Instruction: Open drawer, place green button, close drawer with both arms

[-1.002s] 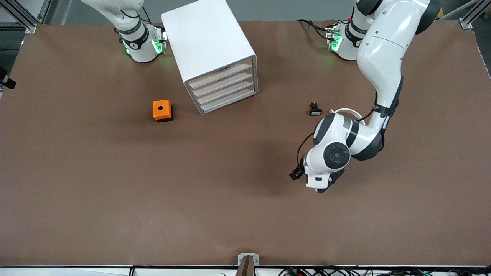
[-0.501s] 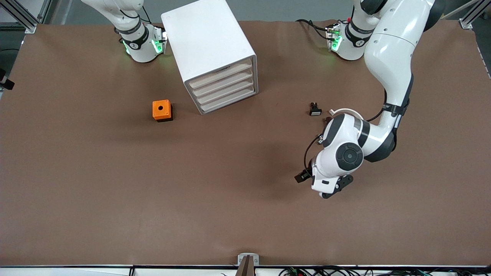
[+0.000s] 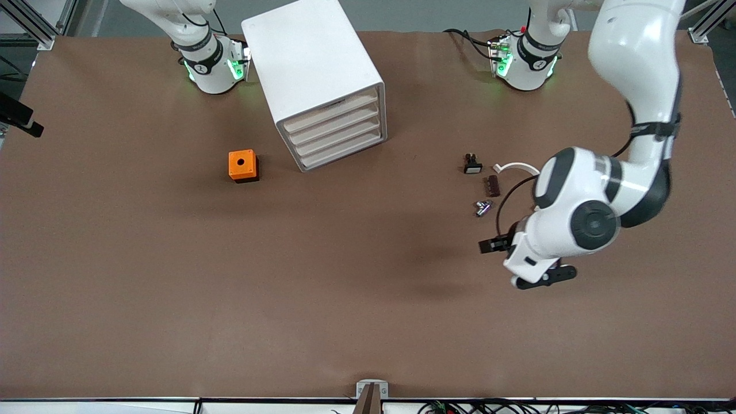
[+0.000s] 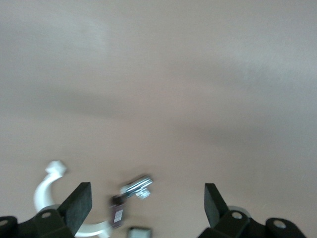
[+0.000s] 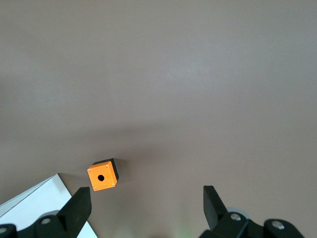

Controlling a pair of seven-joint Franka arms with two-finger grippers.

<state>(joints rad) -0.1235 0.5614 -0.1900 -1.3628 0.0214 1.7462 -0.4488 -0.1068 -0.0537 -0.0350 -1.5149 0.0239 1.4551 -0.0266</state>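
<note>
Two grippers stand wide open, holding nothing. The left gripper [image 4: 147, 201] hangs over bare table toward the left arm's end, nearer the front edge than anything else. Just past it lie a small silver part [image 3: 482, 207], a dark brown strip [image 3: 493, 185], a white curved clip [image 3: 516, 168] and a black switch [image 3: 472, 164]. I cannot tell which, if any, is the button. The orange box [image 3: 242, 165] sits beside the cabinet [image 3: 310, 63], whose lowest drawer [image 3: 343, 151] is shut. The right gripper [image 5: 146, 201] hangs high above the table, off to the left of the box.
</note>
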